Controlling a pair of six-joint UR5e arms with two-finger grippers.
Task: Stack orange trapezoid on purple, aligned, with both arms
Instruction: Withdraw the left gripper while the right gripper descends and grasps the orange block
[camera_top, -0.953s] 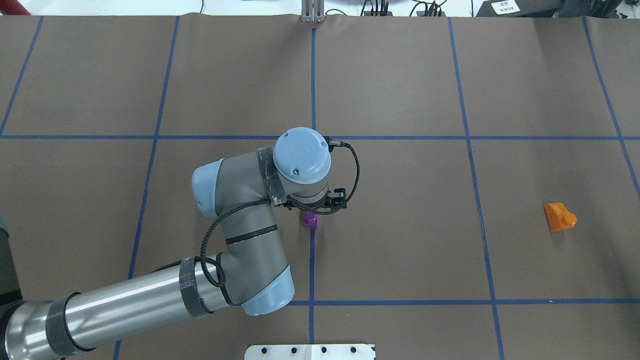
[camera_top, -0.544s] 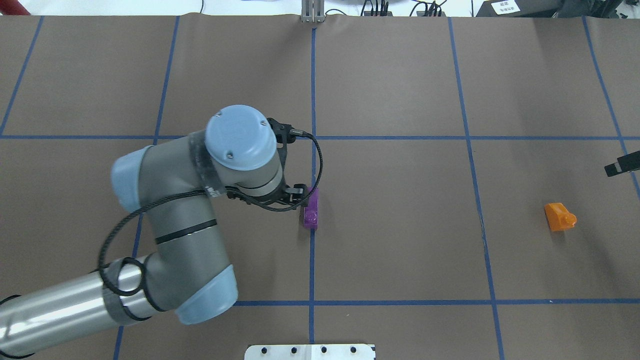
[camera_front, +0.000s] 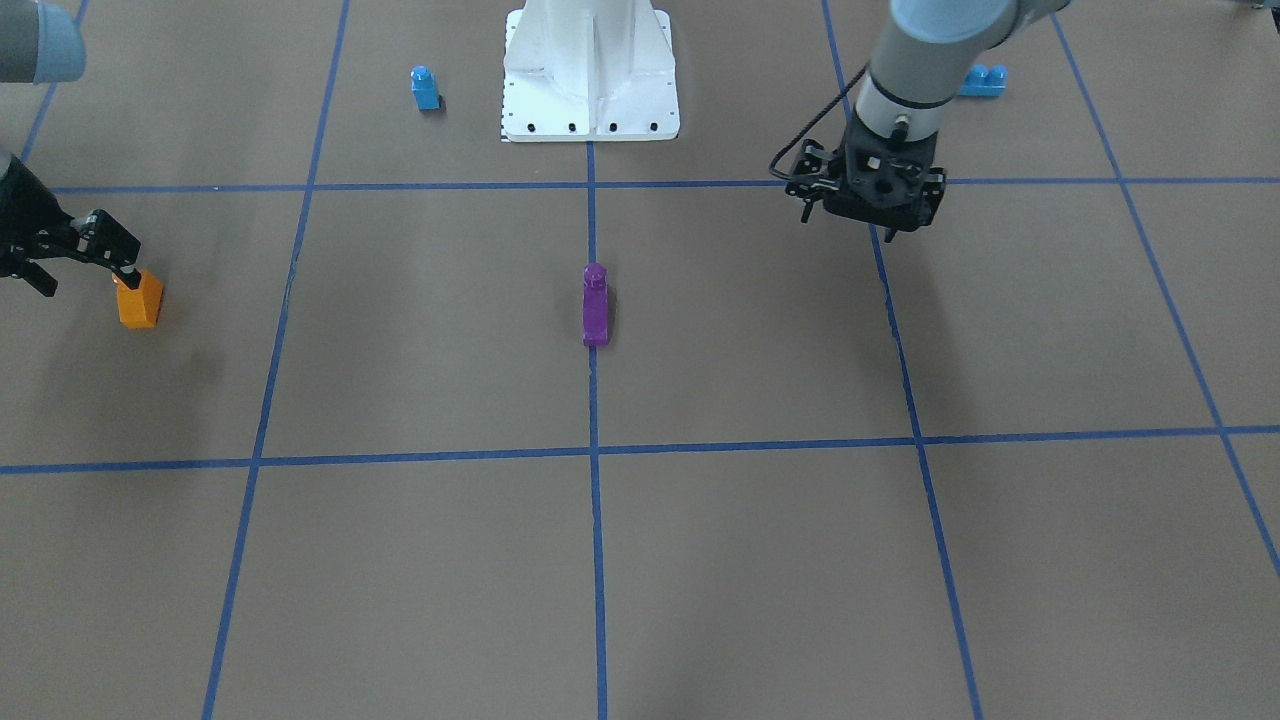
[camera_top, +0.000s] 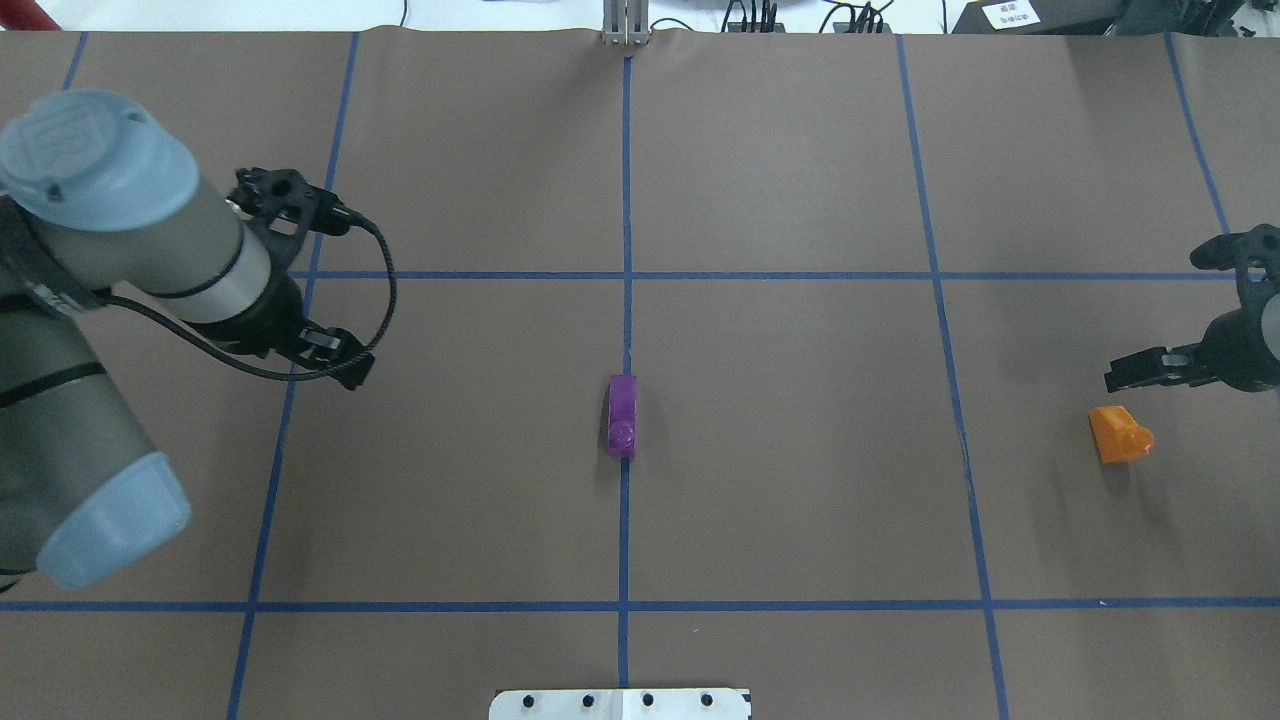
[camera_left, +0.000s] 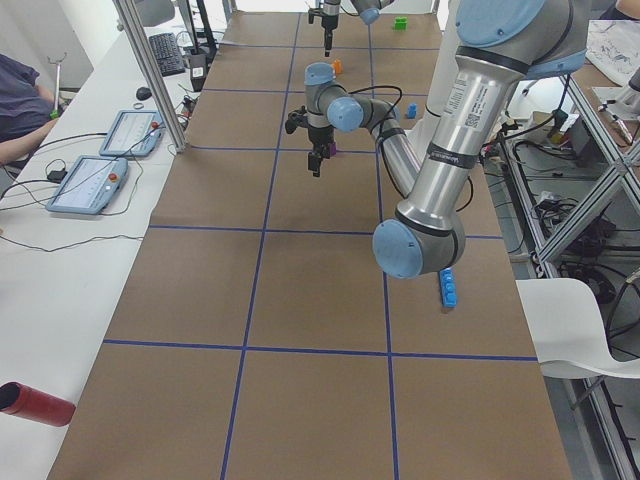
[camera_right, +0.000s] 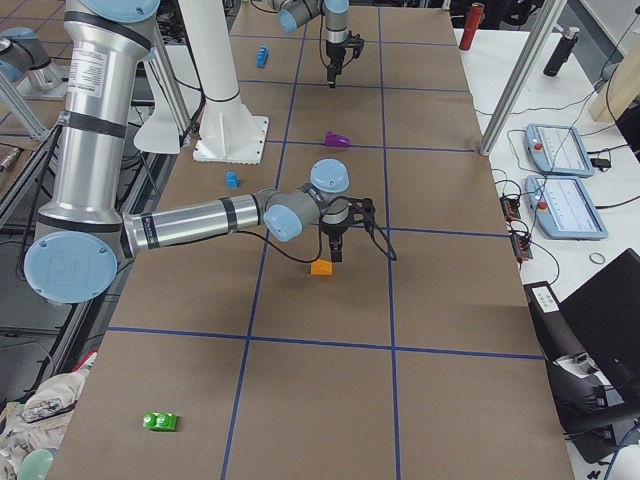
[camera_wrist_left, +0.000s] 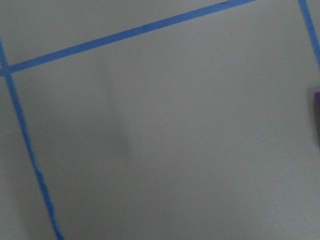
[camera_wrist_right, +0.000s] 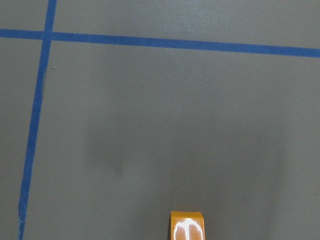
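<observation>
The purple brick (camera_top: 622, 415) lies alone on the table's centre line, stud toward the robot; it also shows in the front view (camera_front: 595, 305). The orange trapezoid (camera_top: 1118, 433) sits at the far right, also seen in the front view (camera_front: 138, 298) and at the bottom edge of the right wrist view (camera_wrist_right: 187, 227). My left gripper (camera_front: 868, 205) hangs open and empty well to the left of the purple brick, and it also shows in the overhead view (camera_top: 300, 300). My right gripper (camera_top: 1190, 365) hovers open just beyond the orange trapezoid, not touching it.
The white pedestal base (camera_front: 590, 70) stands at the near middle edge. A small blue single-stud brick (camera_front: 425, 87) sits beside it and a long blue brick (camera_front: 980, 80) lies behind the left arm. A green brick (camera_right: 160, 421) lies far out on the right.
My left arm has swung away to the left, leaving the purple brick lying on the centre line. My right gripper has come in from the right edge to near the orange trapezoid.
</observation>
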